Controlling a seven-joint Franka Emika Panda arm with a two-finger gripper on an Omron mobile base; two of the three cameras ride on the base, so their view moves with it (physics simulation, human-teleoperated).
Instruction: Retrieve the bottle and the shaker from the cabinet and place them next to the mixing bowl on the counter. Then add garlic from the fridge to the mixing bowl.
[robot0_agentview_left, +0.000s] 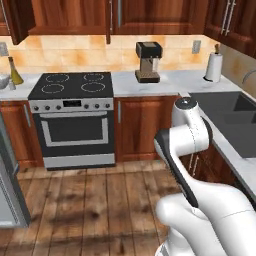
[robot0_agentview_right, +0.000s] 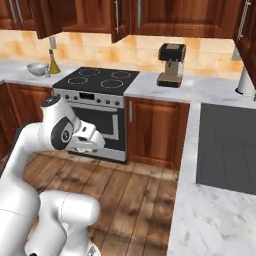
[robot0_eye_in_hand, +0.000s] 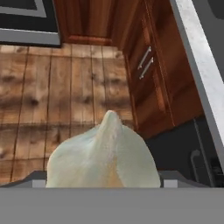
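Garlic (robot0_eye_in_hand: 105, 155), pale papery pointed bulb, in gripper (robot0_eye_in_hand: 104, 181).

Garlic (robot0_eye_in_hand: 103, 156) seen as pale bulb, tip up, over wooden floor. Bottle (robot0_agentview_right: 53, 63) upright beside mixing bowl (robot0_agentview_right: 37, 68) on counter (robot0_agentview_right: 17, 72).

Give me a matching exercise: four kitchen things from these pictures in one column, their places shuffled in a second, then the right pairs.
Things:
1. garlic
2. bottle
3. coffee machine
4. paper towel roll

Places:
A. on the counter right of the stovetop
B. close up in the hand view, above the wooden floor
C. beside the mixing bowl, left of the stovetop
D. far right of the counter, near the sink

Pairs: 1-B, 2-C, 3-A, 4-D
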